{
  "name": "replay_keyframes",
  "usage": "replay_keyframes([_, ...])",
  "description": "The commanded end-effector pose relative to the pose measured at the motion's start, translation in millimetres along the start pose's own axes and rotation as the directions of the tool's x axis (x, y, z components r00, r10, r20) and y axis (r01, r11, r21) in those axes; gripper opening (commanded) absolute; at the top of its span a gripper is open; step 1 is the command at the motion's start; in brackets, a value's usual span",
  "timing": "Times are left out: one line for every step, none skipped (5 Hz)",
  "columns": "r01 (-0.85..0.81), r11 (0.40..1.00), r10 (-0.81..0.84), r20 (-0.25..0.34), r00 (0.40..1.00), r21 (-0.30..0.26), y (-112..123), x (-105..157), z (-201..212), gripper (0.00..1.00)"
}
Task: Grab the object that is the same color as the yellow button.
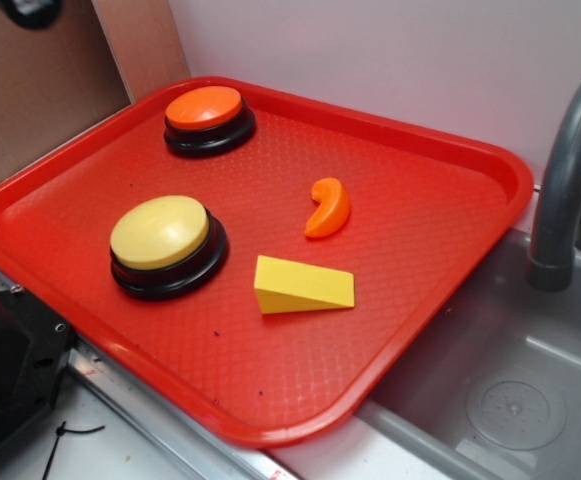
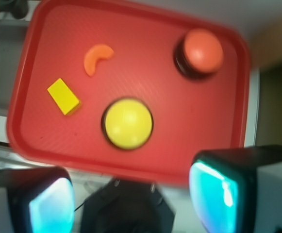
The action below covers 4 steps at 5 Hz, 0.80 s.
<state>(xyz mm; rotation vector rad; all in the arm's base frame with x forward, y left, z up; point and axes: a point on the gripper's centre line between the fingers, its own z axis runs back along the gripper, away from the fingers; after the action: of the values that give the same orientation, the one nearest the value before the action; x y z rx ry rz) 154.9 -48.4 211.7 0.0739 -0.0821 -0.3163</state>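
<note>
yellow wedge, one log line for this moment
yellow wedge: on red tray, untouched | yellow button: beside it | end effector: open, high above

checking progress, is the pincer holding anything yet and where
Nothing held: the pincer is open, high above the tray; the yellow wedge lies untouched.

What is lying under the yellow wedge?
The wedge lies flat on the red tray, beside the yellow button without touching it. Only tray surface shows around it; the patch directly below is covered, so anything there cannot be seen.
</note>
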Motion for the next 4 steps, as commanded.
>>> replay_keyframes([0.311,0.950,-0.308,0.096,0.947,-0.014,-29,44,-52,1.00])
replay_keyframes([0.499,0.867,-0.496,0.086,0.864,-0.019,-51,70,-102,1.00])
replay_keyframes([0.546,0.834,-0.537,0.116,0.836,-0.076,-66,73,-132,1.00])
replay_keyframes([0.561,0.821,-0.554,0.087,0.828,-0.106,-80,72,-152,1.00])
